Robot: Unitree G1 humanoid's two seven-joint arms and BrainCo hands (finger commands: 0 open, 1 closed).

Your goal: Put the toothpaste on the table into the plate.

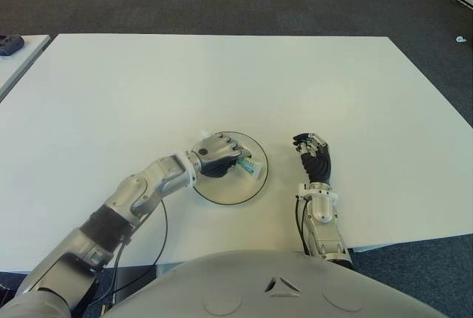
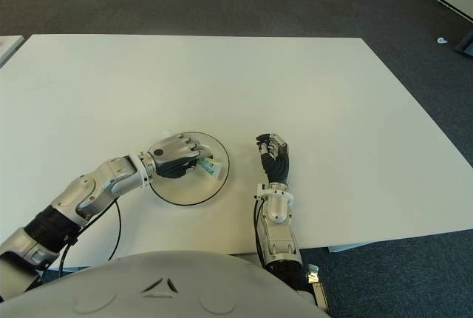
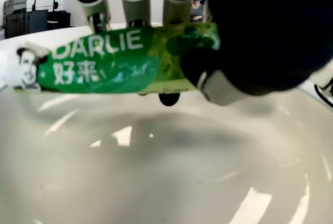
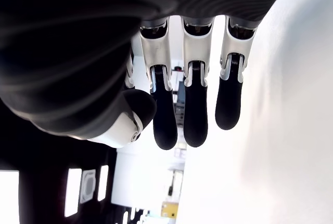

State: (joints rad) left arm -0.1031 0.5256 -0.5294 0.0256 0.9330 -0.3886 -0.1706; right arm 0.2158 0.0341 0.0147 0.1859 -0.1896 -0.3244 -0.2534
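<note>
The left hand [image 1: 219, 154] hangs over the plate [image 1: 230, 194], its fingers clamped around the green Darlie toothpaste tube [image 3: 119, 60] (above the dish). At the plate's three o'clock, the right hand [image 1: 315, 157] shows loosely curled, empty fingers.

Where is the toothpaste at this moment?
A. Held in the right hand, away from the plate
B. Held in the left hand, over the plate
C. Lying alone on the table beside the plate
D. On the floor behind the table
B: the left hand is closed around the green toothpaste, and the tube sticks out over the plate; the right hand holds nothing, to the right of the plate.
</note>
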